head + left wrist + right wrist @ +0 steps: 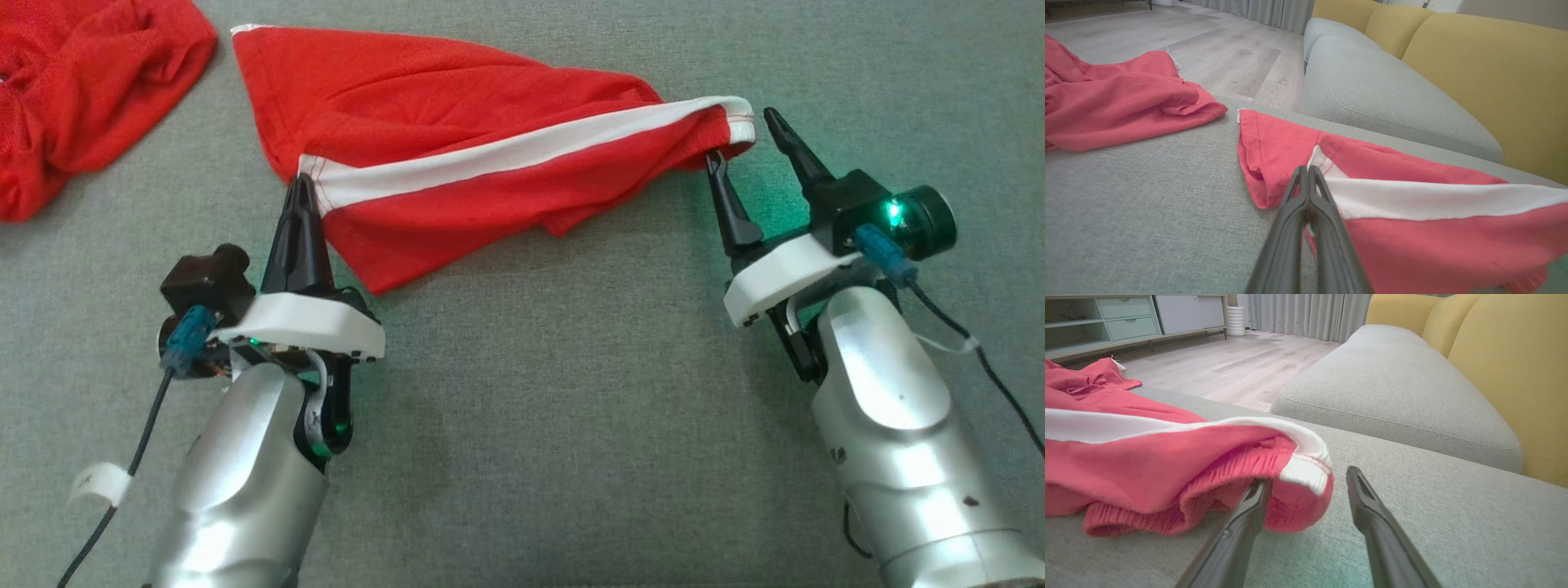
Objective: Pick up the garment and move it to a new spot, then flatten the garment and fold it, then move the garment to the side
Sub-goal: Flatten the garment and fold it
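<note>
The garment (457, 122) is a pair of red shorts with a white side stripe, lying stretched across the grey cushion (531, 408). My left gripper (302, 184) is shut on its hem corner where the white stripe ends; the left wrist view shows the garment (1412, 228) running right from the closed left gripper (1306, 171). My right gripper (743, 137) stands open at the ribbed waistband end. In the right wrist view the garment (1147, 465) has its waistband corner between the open fingers of the right gripper (1308, 477), while the right finger stands clear on the cushion.
A second crumpled red cloth (82, 90) lies at the far left of the cushion, also seen as the red cloth (1118, 106) in the left wrist view. Beyond are another grey seat cushion (1392, 388), yellow backrests (1494, 81), wooden floor (1208, 53) and a low cabinet (1106, 314).
</note>
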